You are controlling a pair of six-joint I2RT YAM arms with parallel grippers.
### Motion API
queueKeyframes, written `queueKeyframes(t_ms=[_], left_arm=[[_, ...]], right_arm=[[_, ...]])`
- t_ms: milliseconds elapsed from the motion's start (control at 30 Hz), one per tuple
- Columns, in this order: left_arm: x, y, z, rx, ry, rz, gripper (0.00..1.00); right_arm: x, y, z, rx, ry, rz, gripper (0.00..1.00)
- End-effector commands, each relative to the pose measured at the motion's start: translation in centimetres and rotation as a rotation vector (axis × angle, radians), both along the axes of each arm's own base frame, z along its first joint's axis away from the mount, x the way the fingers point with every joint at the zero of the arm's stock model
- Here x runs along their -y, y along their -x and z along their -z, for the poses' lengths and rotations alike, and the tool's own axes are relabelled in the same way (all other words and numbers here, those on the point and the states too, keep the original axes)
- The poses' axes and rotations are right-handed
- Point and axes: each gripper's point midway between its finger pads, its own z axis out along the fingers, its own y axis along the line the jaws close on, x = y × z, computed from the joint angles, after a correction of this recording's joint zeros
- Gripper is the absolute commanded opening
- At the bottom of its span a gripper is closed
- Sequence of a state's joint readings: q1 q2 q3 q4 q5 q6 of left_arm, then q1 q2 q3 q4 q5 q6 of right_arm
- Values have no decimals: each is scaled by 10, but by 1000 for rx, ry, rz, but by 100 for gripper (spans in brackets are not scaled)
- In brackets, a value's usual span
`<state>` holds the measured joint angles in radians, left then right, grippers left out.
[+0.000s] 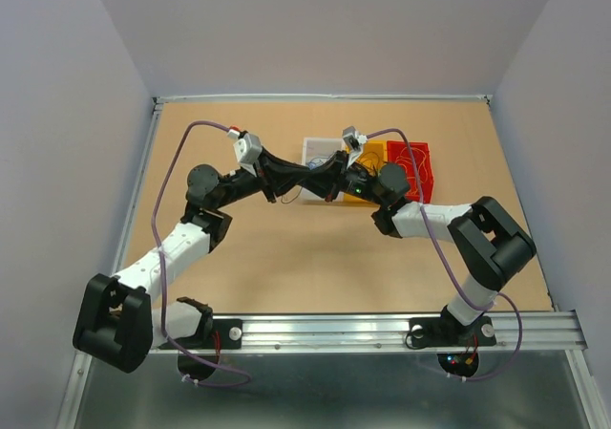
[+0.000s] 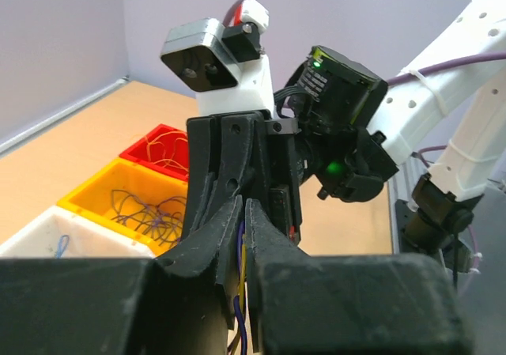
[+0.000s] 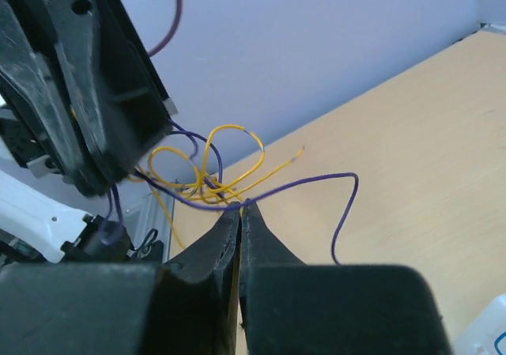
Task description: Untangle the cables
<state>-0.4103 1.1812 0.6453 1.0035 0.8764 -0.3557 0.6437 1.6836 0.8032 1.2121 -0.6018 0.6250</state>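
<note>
Item: tangle of hair-thin, curly cables point(image 3: 209, 183), yellow and purple-blue strands, hanging in the air between your two claws above the tan wooden tabletop point(image 1: 286, 267).

Your left claw point(image 2: 243, 217): fingers pressed together, blue and yellow strands caught between them.

Your right claw point(image 3: 239, 213): fingers likewise closed, tips pinching the tangle.

On the tabletop, side by side:
- white plastic bin point(image 2: 47, 232), holding a blue strand
- yellow-orange plastic bin point(image 2: 91, 195), holding dark strands
- red plastic bin point(image 2: 142, 145), holding yellow strands
</note>
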Motion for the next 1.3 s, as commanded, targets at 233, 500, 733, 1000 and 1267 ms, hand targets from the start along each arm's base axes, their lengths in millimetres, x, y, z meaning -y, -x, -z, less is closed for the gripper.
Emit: queueKeyframes(t_ms=[233, 500, 733, 1000, 1267], left_arm=[[-92, -27, -69, 211, 171, -565, 20], [-155, -61, -71, 175, 204, -904, 15], [-108, -66, -43, 245, -18, -638, 56], [-57, -34, -2, 394, -175, -279, 93], [-32, -24, 25, 429, -183, -215, 91]], right_arm=[[6, -32, -3, -21, 103, 191, 1], [60, -50, 10, -76, 250, 499, 1], [66, -26, 10, -47, 319, 433, 0], [82, -12, -27, -4, 263, 462, 1], [94, -6, -76, 39, 195, 504, 1]])
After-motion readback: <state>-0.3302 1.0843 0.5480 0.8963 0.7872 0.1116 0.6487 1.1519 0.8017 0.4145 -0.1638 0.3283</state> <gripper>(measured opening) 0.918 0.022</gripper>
